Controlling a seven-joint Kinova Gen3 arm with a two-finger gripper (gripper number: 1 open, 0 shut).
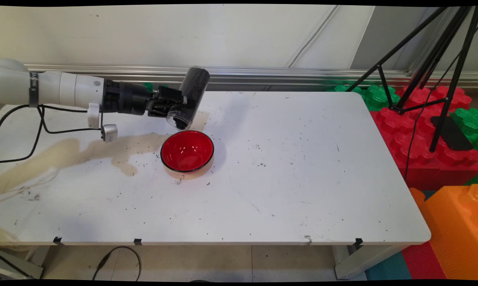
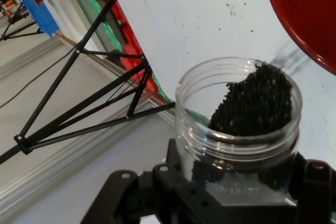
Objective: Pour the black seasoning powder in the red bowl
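Black and clamped, the hand (image 1: 174, 106) reaches in from the left above the far-left part of the tabletop (image 1: 286, 174), its two fingers closed around a clear plastic jar (image 1: 189, 99) filled with dark, fine grains (image 2: 254, 103). The jar is tipped over, its base raised toward the far wall and its open mouth pointing down and toward the near side, hanging just above the far-left rim of a red bowl (image 1: 187, 151). In the hand view the jar's threaded mouth (image 2: 239, 114) faces the camera, the grains heaped against one side of it up to the lip, and a thin blurred streak of them leaves the rim toward the bowl's red edge (image 2: 307, 19).

The bowl stands upright on the tabletop, black on its outer rim, directly near of the jar's mouth, and its inside looks glossy and bare red. The arm's tan shadow (image 1: 84, 153) spreads across the tabletop from the bowl's left side toward the left edge, and the bowl's own shadow shows under its near side. Dark specks (image 1: 258, 149) lie scattered around the bowl and to its right.

Beyond the tabletop's right edge stand a black tripod (image 1: 433, 79) and large toy blocks: red (image 1: 433, 159), green (image 1: 376, 97) and, nearer, orange (image 1: 455, 226). A black cable (image 1: 115, 258) lies on the floor below the near edge.
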